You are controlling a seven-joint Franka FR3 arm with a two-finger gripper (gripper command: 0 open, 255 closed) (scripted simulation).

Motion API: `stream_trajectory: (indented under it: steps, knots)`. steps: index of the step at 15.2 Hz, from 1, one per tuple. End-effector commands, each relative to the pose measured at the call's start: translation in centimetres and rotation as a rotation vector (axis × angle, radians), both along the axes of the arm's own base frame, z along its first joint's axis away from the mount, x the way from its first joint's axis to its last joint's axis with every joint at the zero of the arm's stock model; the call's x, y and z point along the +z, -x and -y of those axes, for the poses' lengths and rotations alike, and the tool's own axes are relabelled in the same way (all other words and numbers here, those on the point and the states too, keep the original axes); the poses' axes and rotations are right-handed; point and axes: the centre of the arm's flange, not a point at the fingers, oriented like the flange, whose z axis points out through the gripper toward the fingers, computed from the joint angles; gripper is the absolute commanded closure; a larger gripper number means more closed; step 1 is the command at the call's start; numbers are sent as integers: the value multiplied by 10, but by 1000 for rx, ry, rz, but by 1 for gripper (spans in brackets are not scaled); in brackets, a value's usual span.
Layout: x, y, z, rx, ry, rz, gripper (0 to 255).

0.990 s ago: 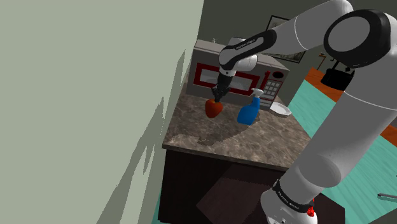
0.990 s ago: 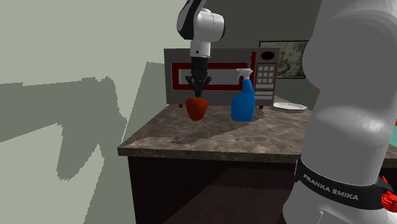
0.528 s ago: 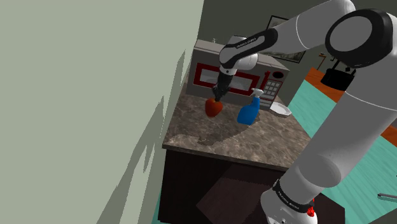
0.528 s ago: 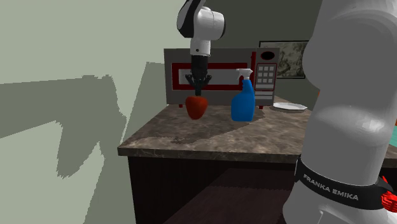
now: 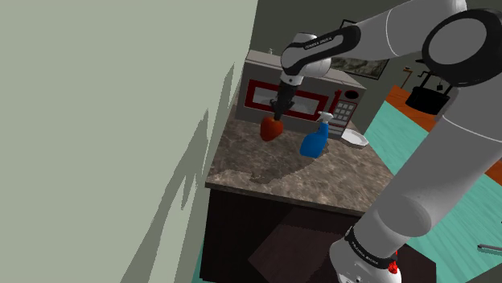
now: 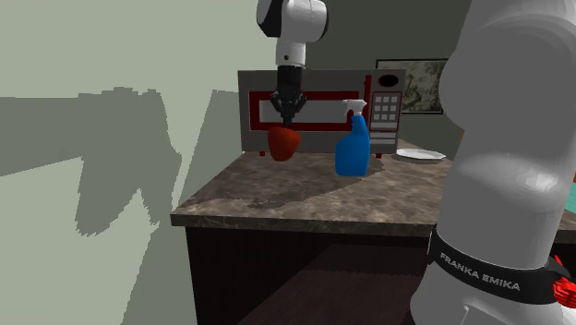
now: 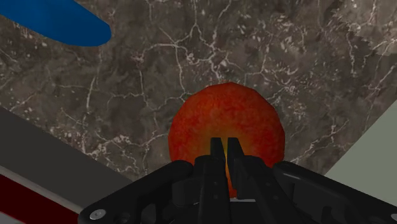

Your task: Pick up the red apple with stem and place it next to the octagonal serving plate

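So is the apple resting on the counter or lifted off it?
Lifted: the apple hangs from the shut end effector, higher against the microwave than a second ago.

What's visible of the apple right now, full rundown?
The apple is round, mottled red shading to orange-yellow at the top. It hangs upright from the gripper, which is pinched nearly shut on its top; the stem is hidden there. It appears raised just clear of the dark marbled countertop, in front of the microwave and apart from the blue spray bottle. Nothing else touches it.
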Motion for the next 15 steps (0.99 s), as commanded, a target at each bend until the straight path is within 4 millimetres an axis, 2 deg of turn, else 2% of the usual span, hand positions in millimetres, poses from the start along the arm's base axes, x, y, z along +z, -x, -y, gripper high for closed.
stream_trajectory:
  steps: [1, 15]
  knots:
    - [11, 0, 0, 0, 0, 0, 255]
    - [85, 0, 0, 0, 0, 0, 255]
